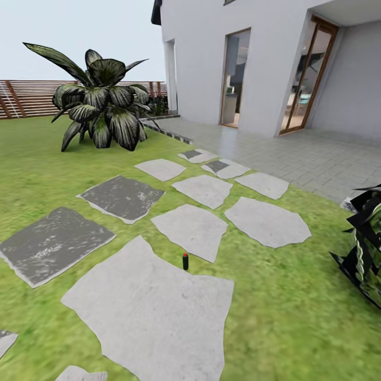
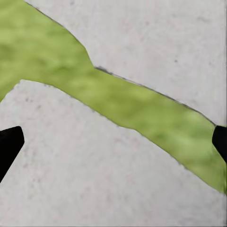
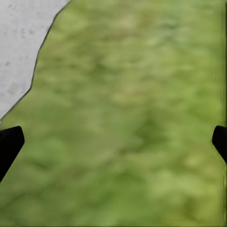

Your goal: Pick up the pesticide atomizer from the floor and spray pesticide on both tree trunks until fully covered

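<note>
A: While we face the house, where's the atomizer (image 1: 186,261)?
B: Upright between paving slabs (image 1: 153,312).
A: Our grippers?
B: Left gripper (image 2: 113,142) and right gripper (image 3: 113,142) gape wide, holding nothing.

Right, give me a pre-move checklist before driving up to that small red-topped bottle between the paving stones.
1. Target in sight: ok. The atomizer, a small dark bottle with a red top, shows in the head view.
2. Target upright: ok, it stands in the grass strip at the edge of the large near slab.
3. Path ahead: ok, only flat slabs and lawn lie between.
4. Left gripper open and empty: ok, fingertips wide apart over a slab.
5. Right gripper open and empty: ok, over grass.
6. Target trees located: ok, a broad-leaved plant and a dark-leaved one show.
</note>
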Robot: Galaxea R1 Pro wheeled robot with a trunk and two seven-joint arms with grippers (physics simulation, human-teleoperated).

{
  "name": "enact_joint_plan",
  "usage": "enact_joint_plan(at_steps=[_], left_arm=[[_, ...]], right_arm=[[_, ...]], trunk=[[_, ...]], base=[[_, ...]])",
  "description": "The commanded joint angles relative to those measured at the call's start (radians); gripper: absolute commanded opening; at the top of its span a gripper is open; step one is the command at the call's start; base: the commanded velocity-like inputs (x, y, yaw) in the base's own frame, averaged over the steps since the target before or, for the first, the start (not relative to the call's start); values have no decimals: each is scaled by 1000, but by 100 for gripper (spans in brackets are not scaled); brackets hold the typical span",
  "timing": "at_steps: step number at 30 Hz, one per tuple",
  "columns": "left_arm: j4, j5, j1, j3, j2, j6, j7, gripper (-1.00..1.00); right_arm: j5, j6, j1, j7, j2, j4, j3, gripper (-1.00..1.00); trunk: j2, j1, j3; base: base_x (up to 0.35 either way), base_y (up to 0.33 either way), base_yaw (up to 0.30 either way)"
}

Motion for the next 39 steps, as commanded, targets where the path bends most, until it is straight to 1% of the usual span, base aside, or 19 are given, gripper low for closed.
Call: enact_joint_plan(at_steps=[1, 16, 39], left_arm=[[1, 2, 0, 2, 0, -3, 0, 100], [0, 2, 0, 2, 0, -3, 0, 100], [0, 2, 0, 2, 0, -3, 0, 100]], right_arm=[[0, -3, -1, 0, 0, 1, 0, 100], [0, -5, -1, -2, -2, -1, -3, 100], [0, -5, -1, -2, -2, -1, -2, 100]], trunk=[[0, 0, -1], [0, 0, -1], [0, 0, -1]], base=[[279, -170, 0], [273, -172, 0], [222, -207, 7]])
